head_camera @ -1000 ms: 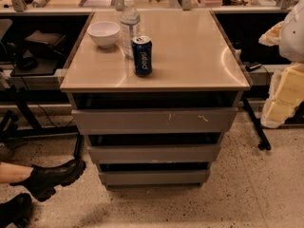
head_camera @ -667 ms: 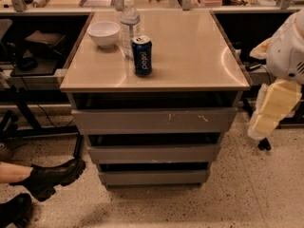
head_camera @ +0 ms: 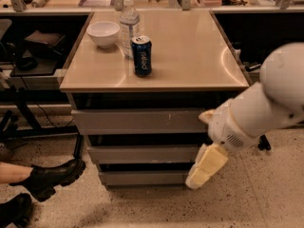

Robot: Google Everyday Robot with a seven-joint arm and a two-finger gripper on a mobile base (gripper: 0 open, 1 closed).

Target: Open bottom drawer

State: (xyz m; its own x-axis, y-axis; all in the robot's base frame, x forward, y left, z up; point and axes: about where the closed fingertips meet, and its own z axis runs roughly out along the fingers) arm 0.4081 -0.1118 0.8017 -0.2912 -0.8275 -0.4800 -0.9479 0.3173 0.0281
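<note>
A low cabinet with a beige top (head_camera: 190, 46) has three grey handle-less drawer fronts stacked below. The bottom drawer (head_camera: 142, 177) is the narrowest front, plain grey, shut, just above the floor. Above it are the mid-sized front (head_camera: 142, 154) and the widest front with pale scratch marks (head_camera: 137, 121). My white arm (head_camera: 266, 103) reaches down from the right. The cream gripper (head_camera: 202, 172) hangs in front of the cabinet's lower right corner, at the right end of the bottom drawer.
On the cabinet top stand a white bowl (head_camera: 104, 33), a clear water bottle (head_camera: 129, 25) and a blue soda can (head_camera: 142, 56). A person's black boots (head_camera: 50, 177) rest on the speckled floor at lower left. Dark desks and cables flank the cabinet.
My arm has swung in from the right edge and down. The gripper has moved from beside the cabinet to its lower right corner, by the bottom drawer.
</note>
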